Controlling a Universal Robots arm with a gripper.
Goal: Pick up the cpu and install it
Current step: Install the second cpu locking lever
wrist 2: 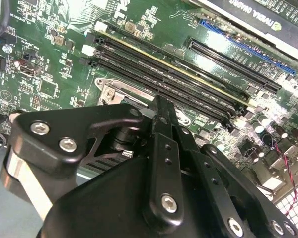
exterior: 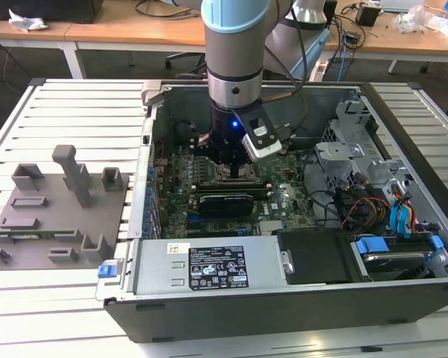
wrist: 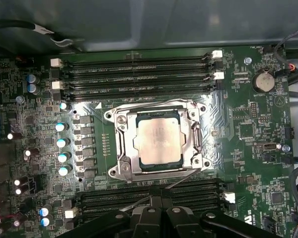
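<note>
The cpu [wrist: 159, 140] sits in its socket [wrist: 120, 163] — hand [wrist: 161, 194] beside it.

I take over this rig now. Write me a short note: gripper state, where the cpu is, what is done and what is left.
Gripper: low over the motherboard inside the open computer case, at the socket's edge. Its fingers are shut, holding nothing.
The cpu: lies flat in the socket, silver top up, nothing touching its top in the first wrist view.
Done: cpu is out of the grey tray and placed in the socket.
Left: confirm seating; the retention lever looks unlatched.
</note>
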